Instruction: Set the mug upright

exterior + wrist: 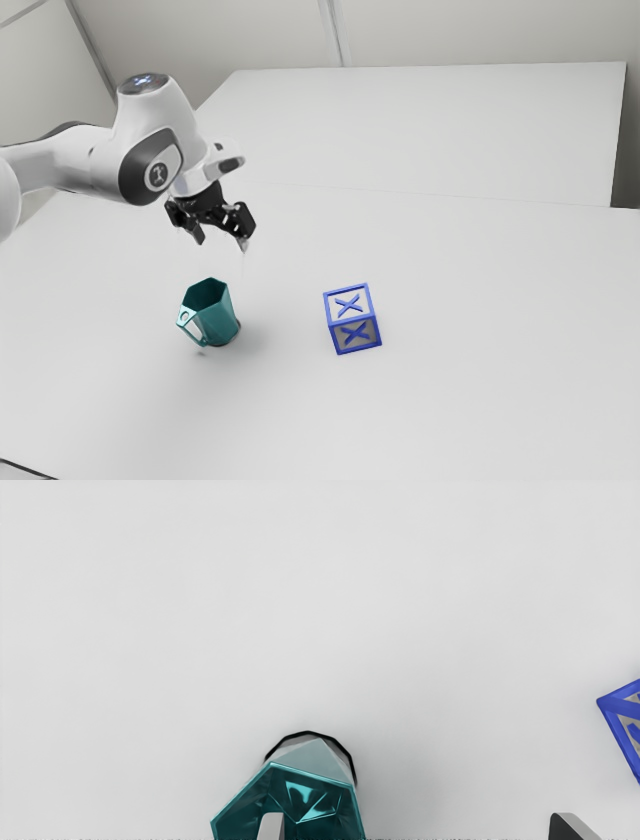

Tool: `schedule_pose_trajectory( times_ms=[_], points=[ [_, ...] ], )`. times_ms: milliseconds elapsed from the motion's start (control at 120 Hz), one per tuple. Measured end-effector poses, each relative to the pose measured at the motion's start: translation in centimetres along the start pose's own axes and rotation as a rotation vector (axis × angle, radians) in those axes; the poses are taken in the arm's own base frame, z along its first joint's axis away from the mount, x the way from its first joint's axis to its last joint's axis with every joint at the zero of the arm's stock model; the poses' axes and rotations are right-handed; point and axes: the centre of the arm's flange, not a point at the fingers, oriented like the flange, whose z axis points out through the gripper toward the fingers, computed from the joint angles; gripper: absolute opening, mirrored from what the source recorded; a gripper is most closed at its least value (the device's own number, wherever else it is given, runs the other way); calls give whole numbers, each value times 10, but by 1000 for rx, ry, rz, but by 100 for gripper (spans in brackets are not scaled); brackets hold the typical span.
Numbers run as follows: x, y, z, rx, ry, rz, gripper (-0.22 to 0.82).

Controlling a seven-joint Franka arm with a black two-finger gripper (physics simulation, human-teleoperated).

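Pale grey walls (pixel 480 30) with upright seams stand behind a broad white table (pixel 480 400), whose surface is smooth and matte with soft shading. A thin dark line (pixel 28 469) crosses the table's near corner at the exterior view's left.

On the table sits a teal mug (pixel 217 322), upright on its base with its mouth facing up. Its body has flat sides and angled edges, and the rim makes a polygon rather than a circle. The handle (pixel 190 327) is an angular loop and points toward the exterior view's left and the near side. Inside the mug, the wrist view shows darker teal walls and a faceted bottom with sharp, glossy highlights; part of the inside is hidden by a finger. Around the foot runs a dark edge, with a paler grey-teal face above it.

Apart from the mug, toward the exterior view's right, rests a cube (pixel 352 320) with a raised blue frame, pale grey faces and a blue X on each of the two faces that show clearly.

The gripper (pixel 221 241) hangs above the table near the mug, higher than its rim. Its two fingers (pixel 270 828) are spread wide apart, pinching nothing. In the wrist view, one fingertip overlaps the mug's opening.
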Motion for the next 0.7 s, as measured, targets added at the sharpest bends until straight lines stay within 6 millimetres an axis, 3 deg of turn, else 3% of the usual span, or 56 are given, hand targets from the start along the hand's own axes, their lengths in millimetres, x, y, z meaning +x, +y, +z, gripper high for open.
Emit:
schedule_pose_trajectory(
  times_ms=[342,700],
  points=[
    [42,2,-67,-26,-91,-22,59],
    [50,-3,-131,-16,-116,-25,59]
  ],
)
